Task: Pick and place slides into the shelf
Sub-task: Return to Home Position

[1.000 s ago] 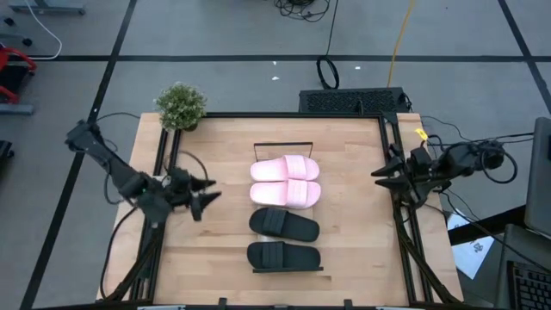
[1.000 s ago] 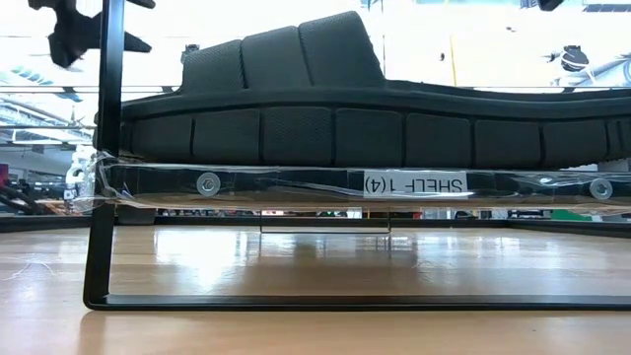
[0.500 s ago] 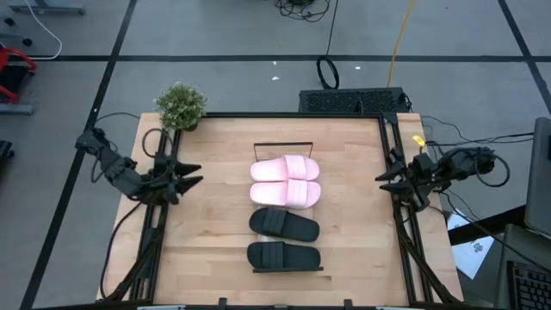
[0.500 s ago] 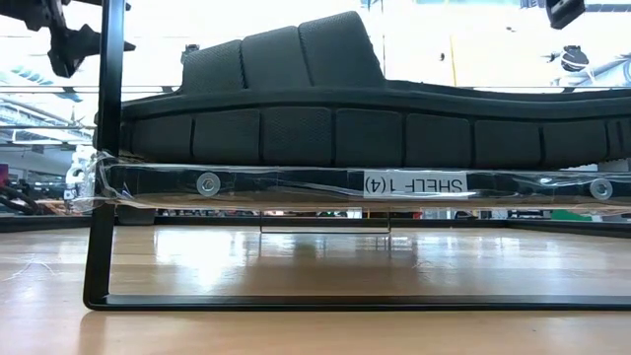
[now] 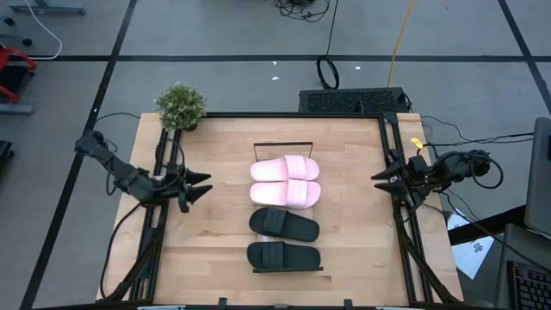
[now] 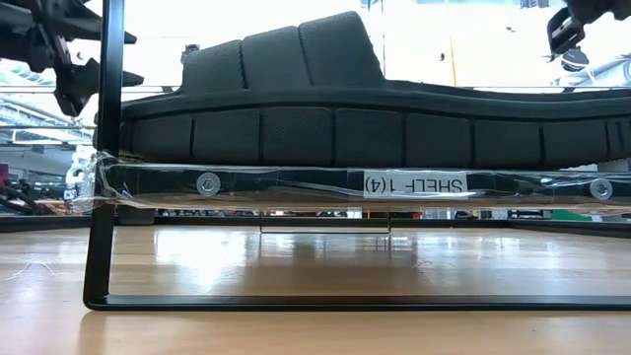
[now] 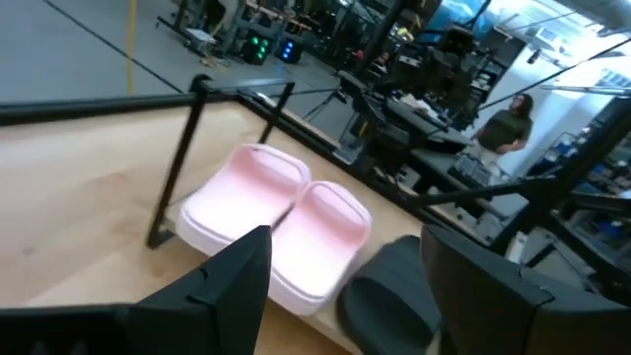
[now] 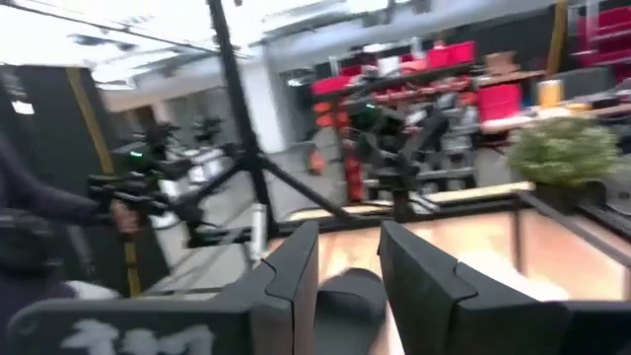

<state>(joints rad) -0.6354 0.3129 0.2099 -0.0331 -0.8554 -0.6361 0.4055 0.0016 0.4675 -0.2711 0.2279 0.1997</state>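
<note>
At the high view's centre, the tabletop [image 5: 215, 250] bears the shelf [image 5: 288, 269], with two pink slides [image 5: 285, 170] above two black slides [image 5: 284, 226] on it. Left claw [image 5: 203, 184] at mid-left and right claw [image 5: 377, 179] at mid-right hover empty, fingers spread.

The left gripper [image 5: 204, 184] and right gripper [image 5: 379, 180] hang at opposite sides, fingers parted, pointing toward each other.
</note>
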